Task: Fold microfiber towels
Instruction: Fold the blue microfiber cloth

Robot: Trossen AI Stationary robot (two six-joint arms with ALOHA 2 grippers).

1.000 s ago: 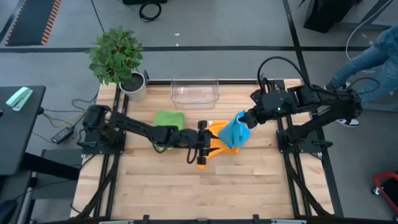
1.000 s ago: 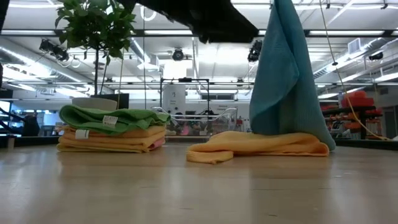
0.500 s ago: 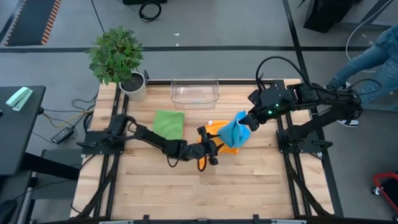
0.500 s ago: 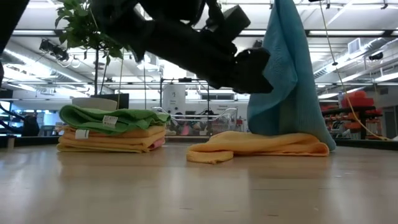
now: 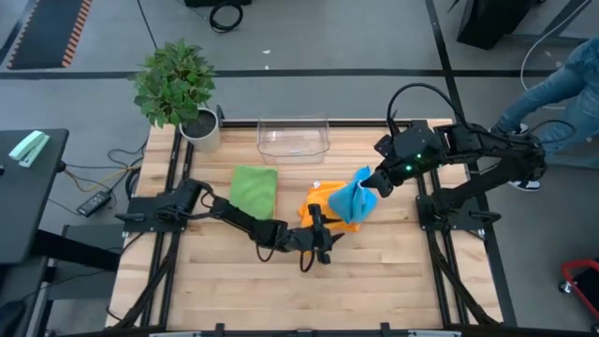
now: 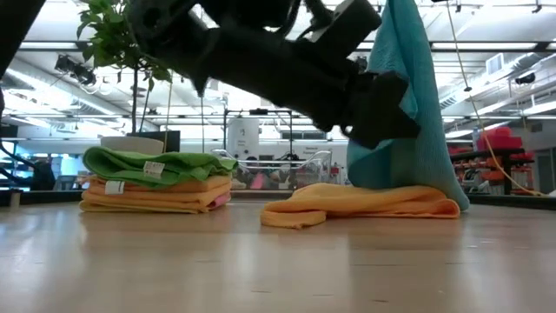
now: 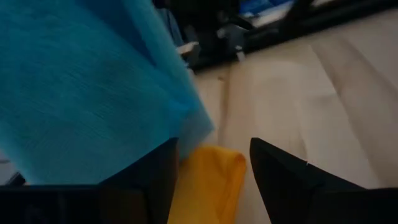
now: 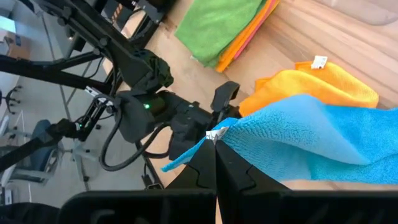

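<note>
High view: the left gripper (image 5: 316, 245) now sits low at the near edge of the crumpled orange microfiber towel (image 5: 323, 199), having swung down and toward the table's front from its position beside that towel a second ago. The right gripper (image 5: 371, 183) has not moved; it holds the blue microfiber towel (image 5: 351, 198) by a top corner, hanging over the orange one. A folded stack topped by a green microfiber towel (image 5: 254, 184) lies toward the left arm's side, and a clear plastic bin (image 5: 294, 137) stands at the far edge of the wooden table (image 5: 393, 271).

Low view: the left arm's dark bulk has come in front of the hanging blue towel (image 6: 417, 130), where one second ago only its underside showed at the top. The orange towel (image 6: 365, 203) lies unchanged on the table, and the green-topped stack (image 6: 156, 181) is untouched.

Left wrist view: its fingers (image 7: 283, 183) stand moderately apart and grip nothing; the blue cloth's lower edge hangs just beyond them, above the orange towel (image 7: 208, 183).

Right wrist view: its fingers (image 8: 233, 168) are fully closed on the blue towel's corner (image 8: 292, 134).

Judgement: the left gripper appears to be approaching the free lower corner, so that the blue towel can be spread and folded.
</note>
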